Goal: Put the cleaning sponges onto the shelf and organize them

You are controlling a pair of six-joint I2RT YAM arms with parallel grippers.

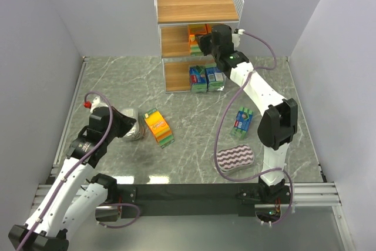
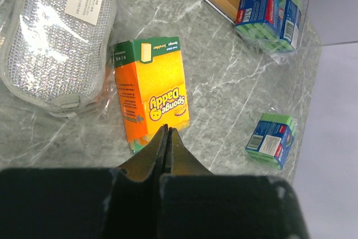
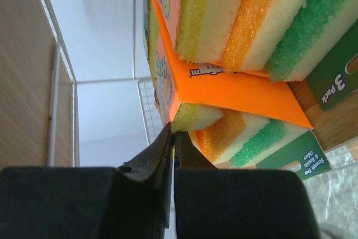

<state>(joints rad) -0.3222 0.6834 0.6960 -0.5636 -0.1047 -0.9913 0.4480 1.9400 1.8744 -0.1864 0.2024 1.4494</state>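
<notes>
The shelf (image 1: 197, 5) stands at the back. Two orange-yellow packs (image 1: 197, 38) stand side by side on its middle tier; in the right wrist view they are the upper pack (image 3: 246, 15) and the lower pack (image 3: 240, 132). My right gripper (image 1: 204, 44) (image 3: 172, 130) is shut, its tips touching the lower pack's yellow corner. Two blue-green packs (image 1: 205, 78) (image 2: 265, 6) stand at the bottom tier's front. A third orange-yellow pack (image 1: 158, 127) (image 2: 151, 93) lies on the table. My left gripper (image 1: 133, 120) (image 2: 166, 130) is shut and empty to its left, above the silvery-grey oval pack (image 1: 128, 113) (image 2: 53, 37).
A loose blue-green pack (image 1: 242, 121) (image 2: 271, 140) lies right of centre. The purple-white wavy-striped oval pack (image 1: 235, 159) lies near the right arm's base. The shelf's top tier is close above the right gripper. Grey walls enclose the marble table (image 1: 194, 145).
</notes>
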